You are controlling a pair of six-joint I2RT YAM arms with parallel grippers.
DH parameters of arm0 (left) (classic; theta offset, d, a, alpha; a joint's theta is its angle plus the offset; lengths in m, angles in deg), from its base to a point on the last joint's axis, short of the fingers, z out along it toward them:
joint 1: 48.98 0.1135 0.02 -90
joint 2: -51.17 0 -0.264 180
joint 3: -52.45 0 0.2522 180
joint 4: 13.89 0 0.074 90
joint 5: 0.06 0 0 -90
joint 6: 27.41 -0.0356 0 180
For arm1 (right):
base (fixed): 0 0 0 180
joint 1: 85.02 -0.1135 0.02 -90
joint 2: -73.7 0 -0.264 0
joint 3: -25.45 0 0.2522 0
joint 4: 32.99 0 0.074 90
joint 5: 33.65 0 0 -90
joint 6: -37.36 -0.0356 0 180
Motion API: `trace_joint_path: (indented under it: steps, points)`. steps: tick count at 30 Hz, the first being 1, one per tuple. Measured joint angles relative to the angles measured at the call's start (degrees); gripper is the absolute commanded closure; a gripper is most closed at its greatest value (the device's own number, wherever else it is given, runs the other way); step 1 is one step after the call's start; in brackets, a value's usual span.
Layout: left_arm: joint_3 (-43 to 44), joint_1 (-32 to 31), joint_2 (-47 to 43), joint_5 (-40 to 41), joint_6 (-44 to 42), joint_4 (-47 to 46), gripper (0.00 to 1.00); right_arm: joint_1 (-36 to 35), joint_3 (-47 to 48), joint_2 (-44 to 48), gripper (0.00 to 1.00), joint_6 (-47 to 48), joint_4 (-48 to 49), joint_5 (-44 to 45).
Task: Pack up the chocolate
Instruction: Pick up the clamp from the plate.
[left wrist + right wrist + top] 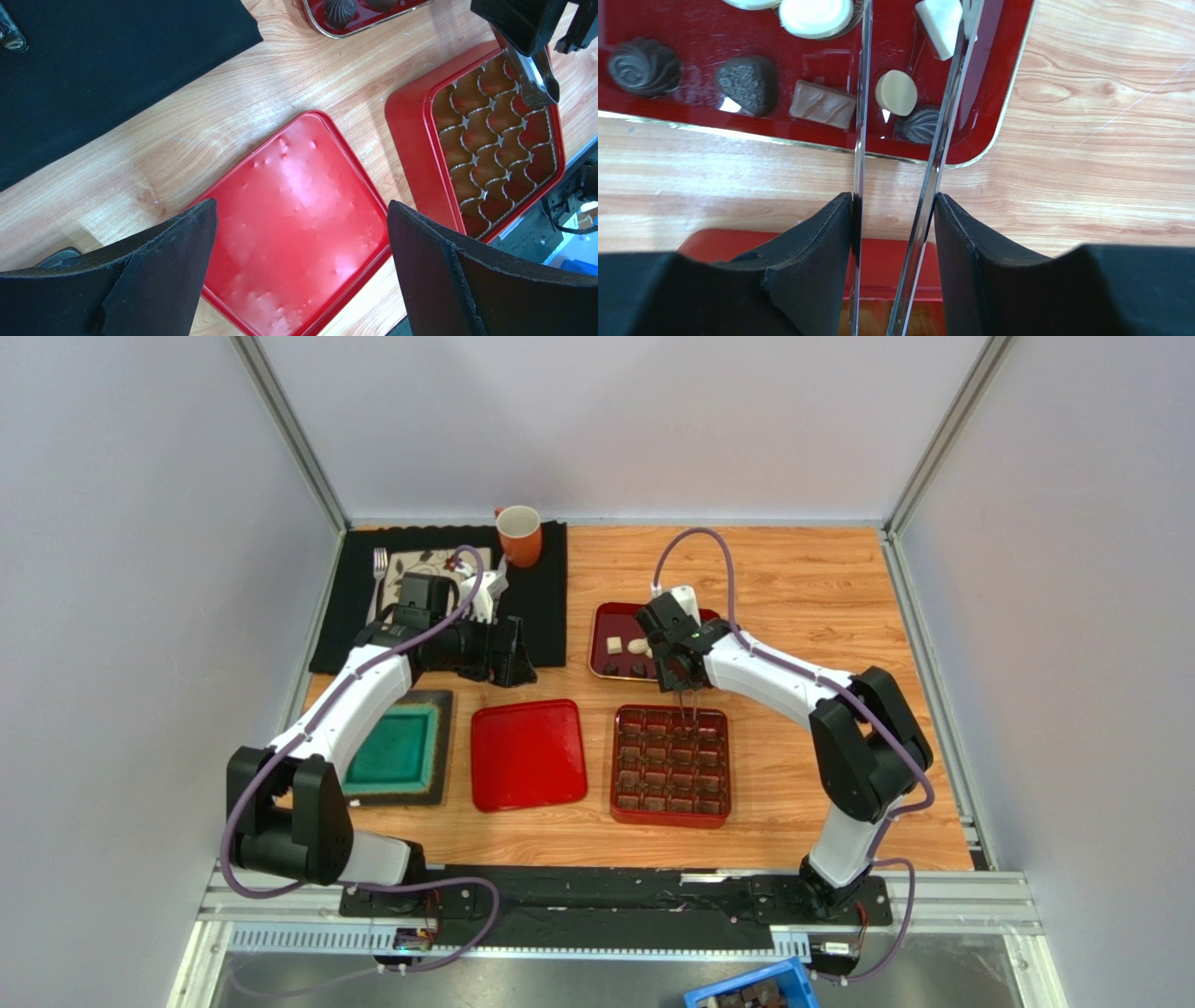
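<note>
Several chocolate pieces lie in the dark red tray [682, 105]: a dark swirl [643, 65], a dark heart [746, 84], a brown bar [823, 103], a round cream piece [896, 92], a white square [939, 25]. My right gripper [892, 199] is shut on metal tongs [861, 105], whose open arms reach over the tray and straddle the cream round and white square. In the top view it [680, 665] sits between the tray [606, 623] and the red gridded box [672, 763]. My left gripper [302, 206] is open and empty above the red lid [295, 210].
The red lid [528, 753] lies left of the box. A green pad in a dark frame [393, 749] is at the left. A black mat [540, 602] at the back holds an orange mug [519, 535] and a plate with a fork [421, 567].
</note>
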Motion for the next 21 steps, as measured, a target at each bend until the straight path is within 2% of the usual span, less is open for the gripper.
trace_joint_path:
  steps: [9, 21]
  points:
    - [0.00, 0.00, -0.48, -0.02, 0.00, 0.02, 0.01, 3.69, -0.59, 4.24, 0.52, -2.03, 0.28, -7.28]
    - [0.00, 0.00, -0.50, 0.00, 0.00, 0.09, 0.01, 9.33, -0.46, 4.83, 0.52, -4.15, -0.63, -17.53]
